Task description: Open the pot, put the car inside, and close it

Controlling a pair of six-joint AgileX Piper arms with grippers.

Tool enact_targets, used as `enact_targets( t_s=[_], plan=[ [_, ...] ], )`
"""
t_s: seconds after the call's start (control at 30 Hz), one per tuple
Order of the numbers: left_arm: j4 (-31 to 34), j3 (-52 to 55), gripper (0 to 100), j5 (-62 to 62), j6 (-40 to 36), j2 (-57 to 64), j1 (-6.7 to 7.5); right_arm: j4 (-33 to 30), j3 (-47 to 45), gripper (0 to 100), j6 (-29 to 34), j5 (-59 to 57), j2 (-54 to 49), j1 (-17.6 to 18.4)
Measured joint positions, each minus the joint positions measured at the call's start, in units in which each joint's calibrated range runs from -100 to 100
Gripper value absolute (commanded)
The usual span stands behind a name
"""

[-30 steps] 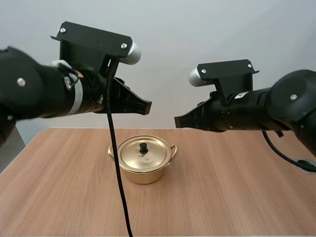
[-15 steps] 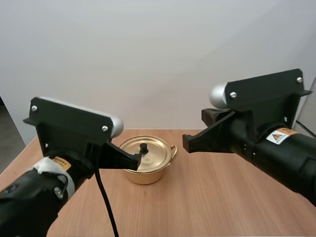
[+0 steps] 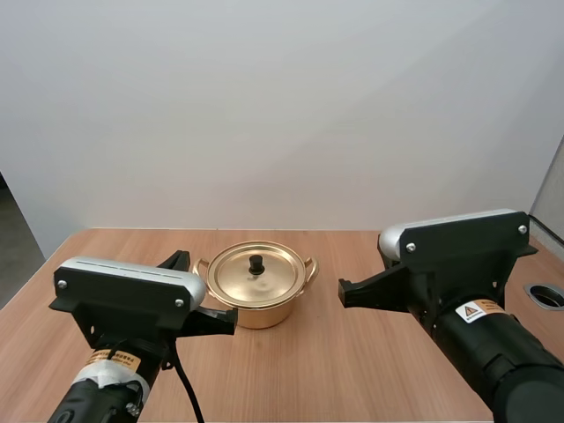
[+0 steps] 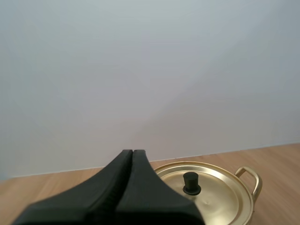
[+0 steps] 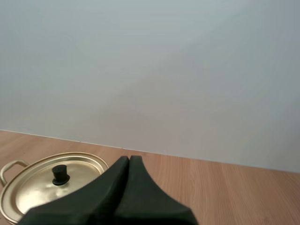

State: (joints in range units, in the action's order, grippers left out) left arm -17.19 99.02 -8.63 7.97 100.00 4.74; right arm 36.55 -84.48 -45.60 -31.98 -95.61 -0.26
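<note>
The left gripper (image 3: 227, 318) has dropped from high above the worktop (image 3: 370, 370) to a lower position over its left half. It now points forward at the near-left side of the pot (image 3: 256, 304). Its fingers are pressed together into one dark wedge and hold nothing. In the left wrist view the pot's lid (image 4: 220, 190) and black knob (image 4: 190, 183) lie to the right of the wedge's tip. The high view cannot settle whether that tip touches the pot wall. The pot has not shifted through this. It stands upright toward the far edge of the worktop, about midway between the left and right edges, with the lid seated flat and both side handles showing. The right gripper (image 3: 345, 295) has turned forward at nearly the same height from its raised, inward-facing pose. It is now well above the right half of the worktop, aimed forward and a little apart from the pot's right handle (image 3: 309, 267), its fingers likewise closed on nothing. The arms have therefore only moved to flank the pot, and the opening step has not begun. One gripper probably has to spread and move over the knob to lift the lid.
</note>
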Motion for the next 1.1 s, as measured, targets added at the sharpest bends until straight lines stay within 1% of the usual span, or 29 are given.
enact_targets(
  t_s=[0.07,0.13,0.17,0.2,0.27,0.33,0.43,0.5,0.87,1.0,1.1],
  plan=[
    [0.0,0.2,0,0.6,-0.5,0.0,0.00,0.0,-0.5,0,-0.2,1.1,0.0,0.0],
    [-0.1,1.0,0,2.0,-2.7,0.0,0.00,0.0,-1.8,0,-0.2,2.7,0.0,0.0],
    [0.3,1.0,0,2.0,-3.0,0.0,-0.69,0.0,-3.4,0,-0.2,5.8,0.0,0.0],
    [2.3,1.0,0,-1.3,-9.2,0.0,-1.14,-1.2,-6.8,0,-0.4,9.9,0.0,0.0],
    [5.9,1.0,0,-9.0,-12.5,0.0,-1.89,-4.2,-9.9,0,-0.6,10.9,0.0,0.1],
    [8.8,1.0,0,-13.8,-15.3,0.0,-2.40,-6.6,-11.7,0,-0.6,10.9,0.0,0.1],
    [13.7,1.0,0,-18.8,-18.3,0.0,-2.56,-6.9,-14.0,0,0.0,10.9,0.0,0.1],
    [14.6,1.0,0,-20.8,-18.4,0.0,-2.56,-6.7,-15.2,0,0.0,10.9,0.0,0.1],
    [14.7,1.0,0,-20.0,-18.4,0.0,-2.56,-6.3,-15.5,0,0.1,11.8,-0.2,0.1],
    [14.7,1.0,0,-20.0,-18.4,0.0,-2.56,-8.8,-15.5,0,-0.3,14.1,-0.2,0.1],
    [14.7,1.0,0,-20.0,-18.4,0.0,-2.56,-9.7,-15.5,0,-0.3,18.8,-0.2,0.1]
  ],
)
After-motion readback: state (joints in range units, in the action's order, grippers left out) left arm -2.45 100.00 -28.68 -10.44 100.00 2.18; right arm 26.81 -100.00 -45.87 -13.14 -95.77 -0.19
